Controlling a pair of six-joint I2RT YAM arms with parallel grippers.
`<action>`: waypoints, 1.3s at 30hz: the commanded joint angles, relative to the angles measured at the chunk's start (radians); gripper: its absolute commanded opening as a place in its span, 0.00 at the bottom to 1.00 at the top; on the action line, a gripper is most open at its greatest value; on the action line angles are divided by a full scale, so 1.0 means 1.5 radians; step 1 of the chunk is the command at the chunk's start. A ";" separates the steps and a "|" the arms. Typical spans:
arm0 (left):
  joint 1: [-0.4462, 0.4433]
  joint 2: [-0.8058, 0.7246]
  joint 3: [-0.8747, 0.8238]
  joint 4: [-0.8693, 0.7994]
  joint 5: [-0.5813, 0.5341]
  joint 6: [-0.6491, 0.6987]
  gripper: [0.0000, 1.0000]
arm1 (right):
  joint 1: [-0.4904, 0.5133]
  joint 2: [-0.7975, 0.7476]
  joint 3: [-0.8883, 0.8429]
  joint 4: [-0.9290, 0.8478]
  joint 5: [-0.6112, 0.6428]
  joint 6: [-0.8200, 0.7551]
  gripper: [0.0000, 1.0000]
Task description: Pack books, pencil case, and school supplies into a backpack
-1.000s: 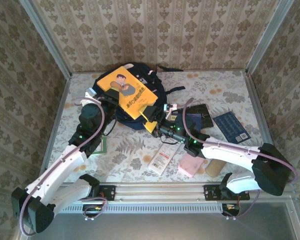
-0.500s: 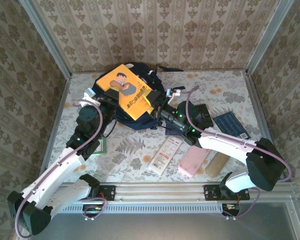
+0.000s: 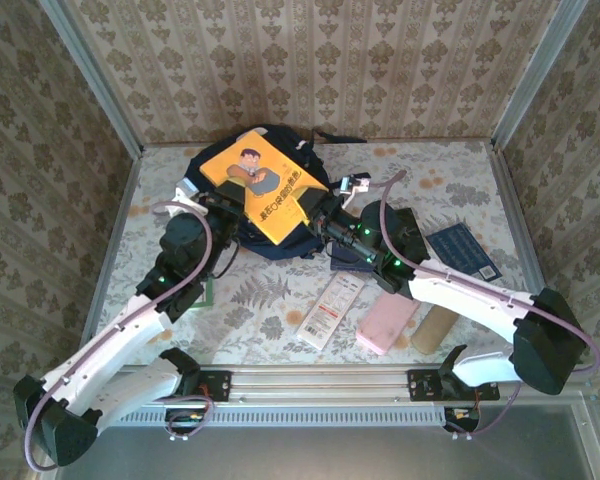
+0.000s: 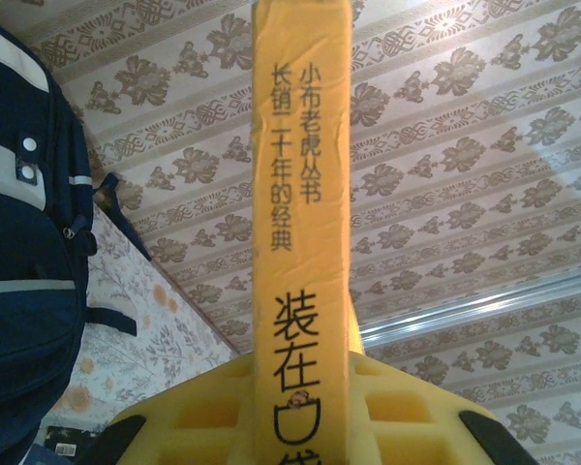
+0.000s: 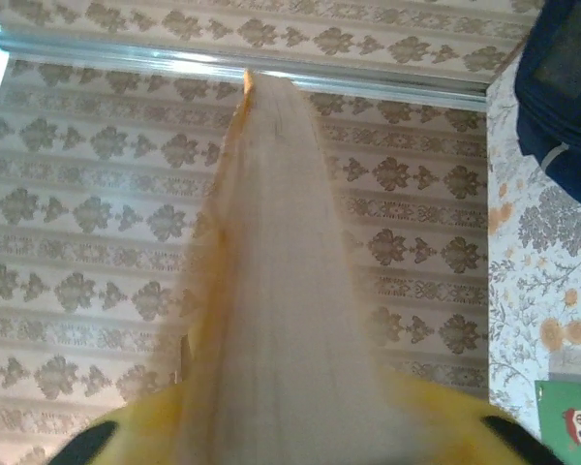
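Both claws hold one book over the bag.
The left gripper (image 3: 224, 206) is closed narrow on the spine of the yellow paperback book with a cartoon figure (image 3: 263, 183). The right gripper (image 3: 314, 211) pinches its page edge. The book is tilted above the large navy fabric backpack (image 3: 276, 245).

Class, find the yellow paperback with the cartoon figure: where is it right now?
In the top view, the yellow paperback is held up over the navy backpack, left of centre toward the back.
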 commanded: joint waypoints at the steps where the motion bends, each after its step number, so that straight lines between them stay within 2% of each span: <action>1: -0.010 -0.003 0.014 -0.016 0.002 0.001 0.00 | 0.001 -0.039 0.000 -0.002 0.042 -0.036 0.15; 2: -0.009 -0.002 0.017 -0.032 0.003 0.004 0.04 | -0.003 -0.047 -0.005 -0.025 0.049 -0.042 0.11; 5: -0.005 0.000 0.050 -0.119 0.016 0.062 0.35 | -0.026 -0.084 -0.024 -0.096 0.059 -0.069 0.00; 7: -0.002 0.011 0.082 -0.199 0.019 0.119 0.49 | -0.047 -0.119 -0.040 -0.154 0.063 -0.091 0.00; 9: 0.005 0.037 0.112 -0.256 0.030 0.183 0.57 | -0.071 -0.160 -0.053 -0.231 0.079 -0.122 0.00; 11: 0.017 0.098 0.169 -0.306 0.070 0.309 0.64 | -0.097 -0.206 -0.063 -0.327 0.102 -0.159 0.00; 14: 0.038 0.214 0.295 -0.446 0.099 0.451 0.66 | -0.126 -0.270 -0.087 -0.411 0.131 -0.214 0.00; 19: 0.080 0.403 0.448 -0.554 0.245 0.605 0.67 | -0.169 -0.351 -0.122 -0.501 0.144 -0.281 0.00; 25: 0.113 0.629 0.662 -0.713 0.259 0.719 0.69 | -0.189 -0.394 -0.132 -0.560 0.134 -0.355 0.00; 28: 0.159 0.718 0.751 -0.769 0.266 0.747 0.69 | -0.193 -0.399 -0.136 -0.570 0.117 -0.386 0.00; 32: 0.218 0.788 0.786 -0.737 0.377 0.762 0.75 | -0.215 -0.393 -0.123 -0.593 0.057 -0.425 0.00; 36: 0.232 0.860 0.832 -0.734 0.501 0.796 0.72 | -0.234 -0.386 -0.098 -0.629 0.018 -0.465 0.00; 39: 0.231 0.903 0.854 -0.737 0.535 0.800 0.70 | -0.242 -0.390 -0.083 -0.666 0.022 -0.496 0.00</action>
